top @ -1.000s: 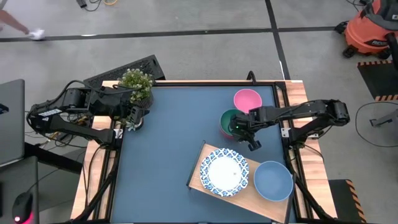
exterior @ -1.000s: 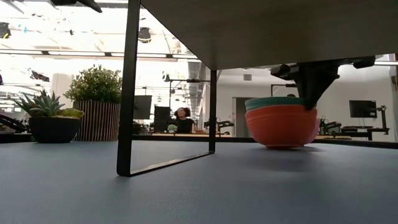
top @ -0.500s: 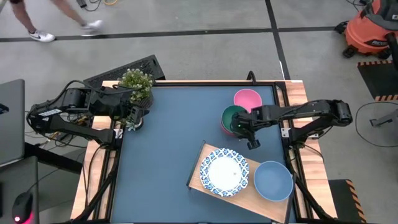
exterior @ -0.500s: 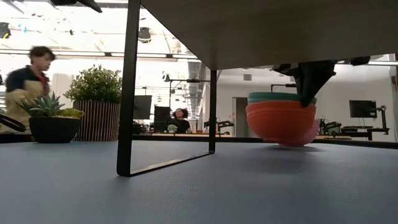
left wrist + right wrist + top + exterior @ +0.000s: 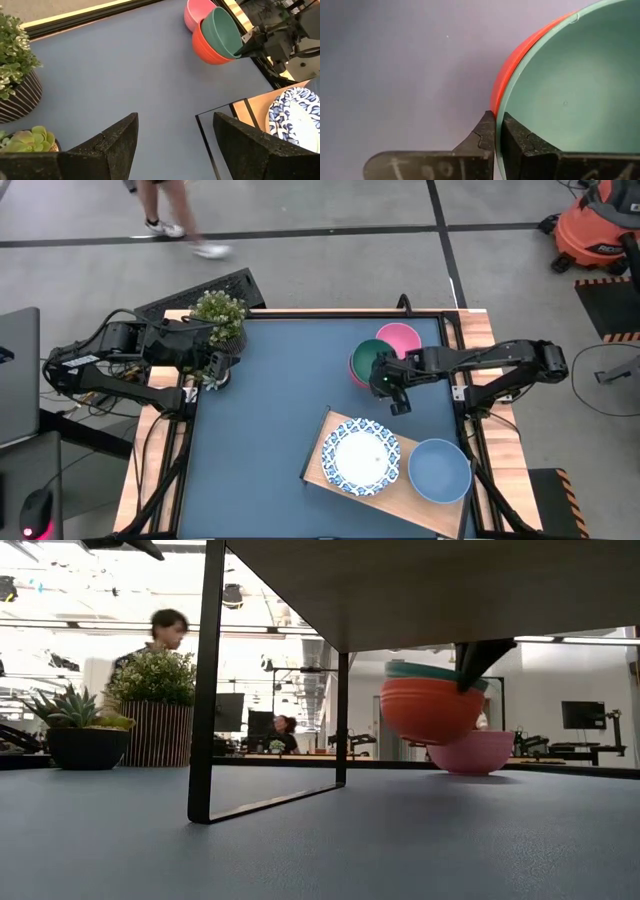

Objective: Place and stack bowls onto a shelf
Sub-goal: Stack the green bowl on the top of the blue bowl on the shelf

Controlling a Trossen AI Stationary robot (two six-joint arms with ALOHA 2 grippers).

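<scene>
My right gripper [image 5: 383,384] is shut on a teal-green bowl [image 5: 368,362] nested in a red bowl [image 5: 430,708], holding them above the blue tabletop. A pink bowl [image 5: 398,338] rests on its base on the table just beyond them. The pale wooden shelf [image 5: 318,465] stands at the near right and carries a white plate with a blue patterned rim [image 5: 360,457] and a plain blue bowl [image 5: 439,470]. My left gripper [image 5: 172,140] is open and empty at the table's far left, by the plants. My right gripper pinches the rims of the two nested bowls [image 5: 498,111] on their near right side. One finger [image 5: 482,135] is outside the red wall and one finger [image 5: 517,142] is inside the teal-green bowl. The stack hangs slightly tilted, clear of the table.
A potted green plant [image 5: 218,315] and a small succulent [image 5: 213,372] stand at the far left corner. The shelf's black metal leg [image 5: 205,690] stands on the tabletop in the low view. A person walks by on the floor beyond the table.
My right gripper has risen and gone a little toward the table's far left with the nested red and teal-green bowls. The stack has left the table and now hangs clear and slightly tilted, uncovering the pink bowl behind it.
</scene>
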